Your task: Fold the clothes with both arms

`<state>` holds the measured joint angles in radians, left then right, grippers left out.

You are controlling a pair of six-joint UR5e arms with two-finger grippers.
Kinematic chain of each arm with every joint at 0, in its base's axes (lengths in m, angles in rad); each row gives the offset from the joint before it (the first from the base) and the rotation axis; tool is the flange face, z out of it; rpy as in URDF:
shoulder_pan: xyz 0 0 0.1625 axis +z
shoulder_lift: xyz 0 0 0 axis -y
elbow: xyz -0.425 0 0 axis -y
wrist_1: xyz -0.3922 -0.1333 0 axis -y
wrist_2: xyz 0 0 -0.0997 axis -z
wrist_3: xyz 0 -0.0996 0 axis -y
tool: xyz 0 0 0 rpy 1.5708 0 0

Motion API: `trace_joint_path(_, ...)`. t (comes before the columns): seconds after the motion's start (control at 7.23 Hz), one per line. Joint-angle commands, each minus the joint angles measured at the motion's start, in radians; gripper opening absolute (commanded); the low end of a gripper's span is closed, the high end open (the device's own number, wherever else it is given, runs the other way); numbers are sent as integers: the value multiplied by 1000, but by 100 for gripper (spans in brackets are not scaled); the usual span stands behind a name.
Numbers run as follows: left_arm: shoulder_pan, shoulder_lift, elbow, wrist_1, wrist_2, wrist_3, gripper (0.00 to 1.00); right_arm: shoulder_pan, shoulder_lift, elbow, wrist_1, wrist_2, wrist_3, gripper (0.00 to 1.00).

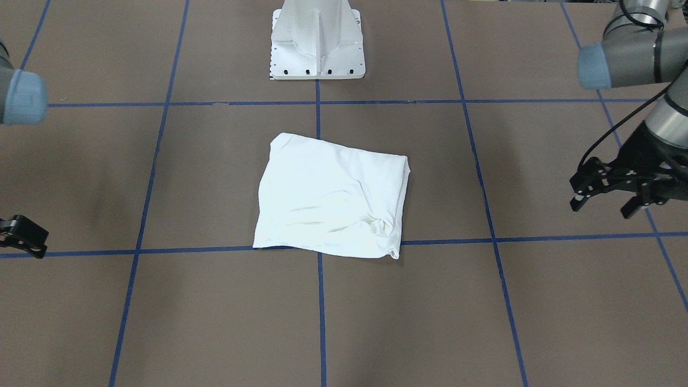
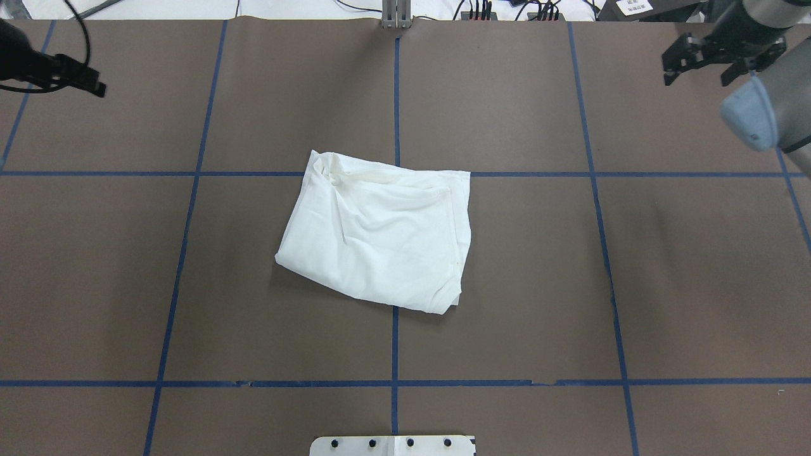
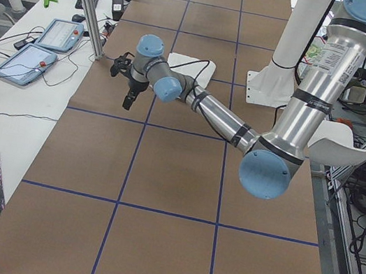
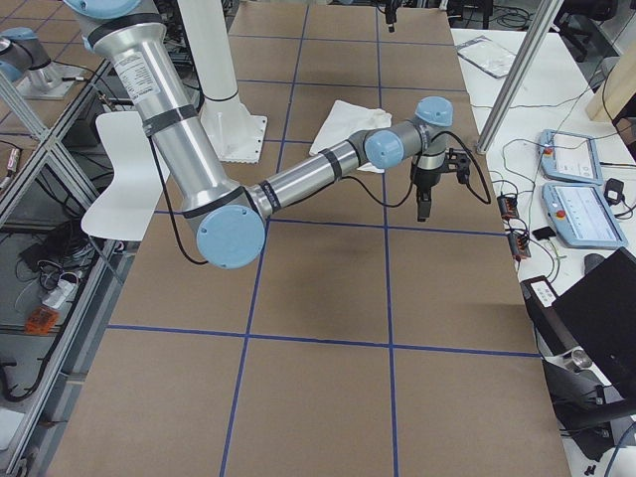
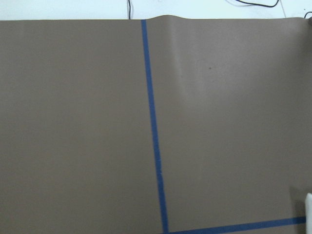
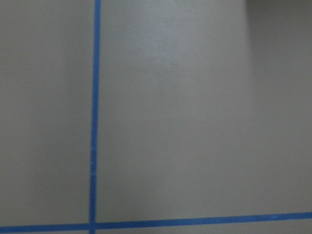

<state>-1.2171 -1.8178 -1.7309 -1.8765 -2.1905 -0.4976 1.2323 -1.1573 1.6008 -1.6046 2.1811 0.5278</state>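
T-shirt [image 1: 330, 196]: was plain white.
Table [image 1: 215, 177]: was brown, crossed by a grid of blue tape lines [image 1: 320, 312].
Left arm [image 1: 634, 59]: was silver-grey with a light-blue joint cap.
Right arm [image 2: 792, 82]: was grey, capped light blue.
Left tool [image 1: 601, 207]: was black.
Right tool [image 2: 696, 75]: was black.
Pedestal [image 1: 317, 43]: was white, with dark holes along its base.

left tool [image 1: 603, 206]: jaws apart, hovering | right tool [image 2: 697, 77]: jaws apart, hovering
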Motion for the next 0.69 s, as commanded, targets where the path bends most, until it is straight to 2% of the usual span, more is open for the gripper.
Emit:
trace_joint_path(0.0, -143, 176, -6, -3, -46, 416, 100, 157, -138, -1, -17, 98, -350, 100)
trace_joint_path(0.14, -188, 227, -4, 3, -40, 520, 100, 229, -212, 5, -21, 138, -484, 100)
trace_joint_path(0.28, -235, 277, -6, 2, -38, 521, 100, 281, -282, 11, -21, 140, -596, 100)
trace_joint_path(0.42, -240, 288, 5, -6, -46, 502, 100, 308, -353, 16, -11, 155, -606, 100)
trace_joint_path(0.55, -243, 301, 29, -7, -32, 495, 100, 308, -355, 18, -8, 152, -611, 100)
